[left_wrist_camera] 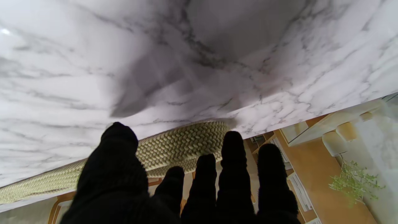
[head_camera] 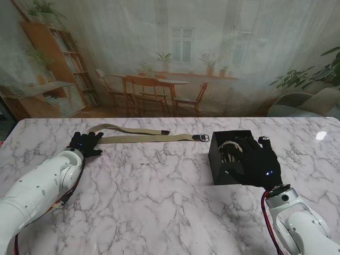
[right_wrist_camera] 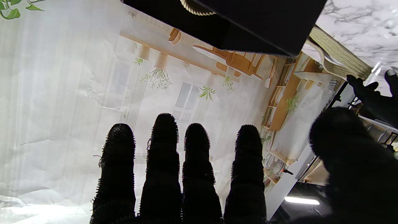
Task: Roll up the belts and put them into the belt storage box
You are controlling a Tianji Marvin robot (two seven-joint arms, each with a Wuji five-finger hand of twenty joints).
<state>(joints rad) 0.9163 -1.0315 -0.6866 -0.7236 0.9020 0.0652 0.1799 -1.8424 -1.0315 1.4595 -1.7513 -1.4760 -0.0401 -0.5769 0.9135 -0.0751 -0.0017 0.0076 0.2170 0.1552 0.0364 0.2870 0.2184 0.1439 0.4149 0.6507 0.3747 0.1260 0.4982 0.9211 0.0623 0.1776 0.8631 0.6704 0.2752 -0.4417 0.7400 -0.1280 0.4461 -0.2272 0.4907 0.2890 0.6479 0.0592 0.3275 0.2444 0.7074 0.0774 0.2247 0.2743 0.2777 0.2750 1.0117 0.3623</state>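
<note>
Left hand (head_camera: 85, 143): fingers (left_wrist_camera: 233, 146) spread and extended, palm down, holding nothing. The tips rest at or just short of the folded end of the woven belt (head_camera: 143, 138); whether they touch it cannot be told. Judged purpose: poised to take that end and begin the roll.

Right hand (head_camera: 260, 159): fingers (right_wrist_camera: 164, 140) straight and parted, empty, hovering over the belt storage box (head_camera: 219, 164). Judged purpose: either steadying the box or clearing it after a deposit; which one cannot be told.

Woven belt: khaki, lying flat across the far part of the surface (head_camera: 149, 202), doubled back on itself at the robot's left. Its metal buckle (head_camera: 203, 137) sits just beside the far left corner of the box, the dark strap tip (head_camera: 165, 132) short of it. Unrolled; this item remains outstanding.

Belt storage box: black, open-topped, on the robot's right. Pale coiled material shows inside, partly hidden by the right hand; likely a belt already stored.

Surface: white marble pattern. The belt runs close to the far edge, so a roll made from the left end should travel rightward along that edge toward the box, not outward. The wide area nearer to me, between the two arms, carries nothing and offers room to draw the belt in for handling.
</note>
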